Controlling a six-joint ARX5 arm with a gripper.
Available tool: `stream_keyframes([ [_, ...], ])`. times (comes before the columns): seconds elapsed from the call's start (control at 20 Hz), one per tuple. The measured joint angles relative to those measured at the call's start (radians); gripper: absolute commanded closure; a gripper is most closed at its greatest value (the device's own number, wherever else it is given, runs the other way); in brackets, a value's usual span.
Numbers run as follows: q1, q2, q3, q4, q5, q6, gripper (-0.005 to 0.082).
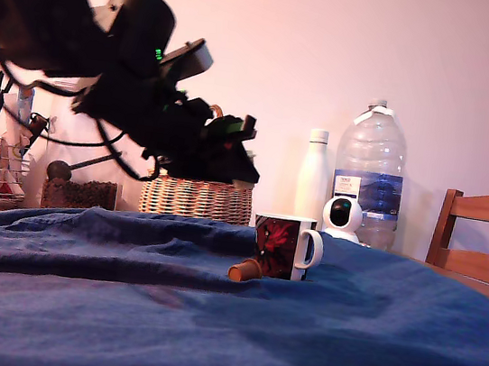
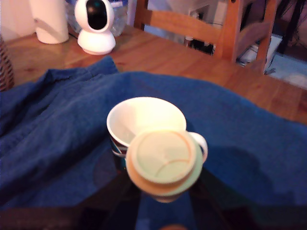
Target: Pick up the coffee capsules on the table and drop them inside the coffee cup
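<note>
**One capsule held above the mug, one lying on the cloth**

One cream-beige capsule fills the near part of the wrist view, its round foil top facing the camera. It appears clamped in the gripper, whose dark fingers are only blurred shapes beneath it, so the grip is judged, not clearly seen. Just past the capsule sits the coffee cup, its white mouth open and apparently empty, handle pointing to the wrist view's right. The capsule overlaps the cup's near rim rather than its centre.

To do this step well, the arm should probably carry the capsule further forward until it hangs over the middle of the opening, then open the jaws low, so the pod cannot strike the rim and bounce out.

Only the exterior view clearly shows the orange-brown capsule, lying tipped on the blue cloth, touching or just beside the cup's base on the exterior view's left. That view also shows the arm raised well above the cloth, to the exterior view's left of the cup; the held capsule cannot be made out there. Behind stand a white bottle and a small camera.
</note>
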Motion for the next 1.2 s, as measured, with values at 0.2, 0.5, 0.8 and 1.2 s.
stream_keyframes([
  [0.2,-0.002,0.044,0.098,-0.083,0.013,0.008,0.0586],
  [0.5,-0.011,0.138,0.254,-0.270,0.023,0.027,0.0586],
  [0.8,-0.011,0.172,0.428,-0.436,0.022,0.038,0.0586],
  [1.2,-0.011,0.297,0.680,-0.705,0.029,0.056,0.0584],
])
